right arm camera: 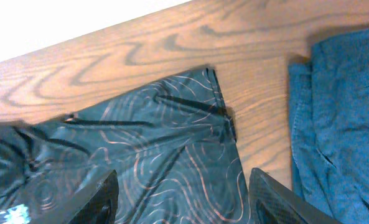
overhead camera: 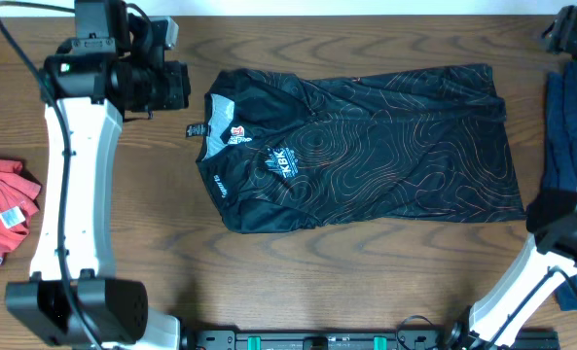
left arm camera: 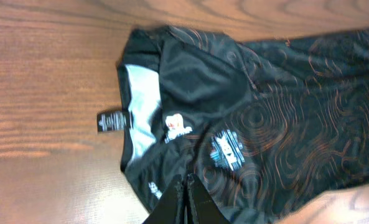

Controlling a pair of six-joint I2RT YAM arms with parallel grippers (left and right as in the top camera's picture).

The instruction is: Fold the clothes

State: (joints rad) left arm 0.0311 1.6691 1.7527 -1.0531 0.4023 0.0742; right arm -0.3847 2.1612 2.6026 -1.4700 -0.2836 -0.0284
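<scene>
- The left jaws are pressed shut, their 2 dark fingers [left arm camera: 179,202] meeting flat against each other with nothing between them.
- In the left wrist view they sit at the bottom edge, over the chest of the black jersey [left arm camera: 265,124], just below its white-and-red logos [left arm camera: 228,151]. The tips do not touch the cloth.
- The right jaws stand wide apart, with 1 finger [right arm camera: 106,196] low on the left and the other low on the right of the right wrist view. They grip nothing, and mostly the jersey's cloth shows in the gap between them.
- The left arm [overhead camera: 74,185] runs as a long white link from its base at the desk's front edge up to the far side. There its black wrist turns right toward the jersey's collar.
- The right arm [overhead camera: 531,277] rises from the front right, its white link slanting out toward the jersey's hem end. Its jaws cannot be made out from overhead.
- The jersey lies spread on the wooden desk [overhead camera: 317,282] at the centre, collar to the left and hem to the right. A small black tag [left arm camera: 111,120] sticks out at the neck.
- A dark blue shirt [right arm camera: 340,124] lies just right of the jersey's hem corner, with a strip of bare wood between them.
- A red shirt [overhead camera: 1,214] lies at the desk's left edge, well apart from the jersey.
</scene>
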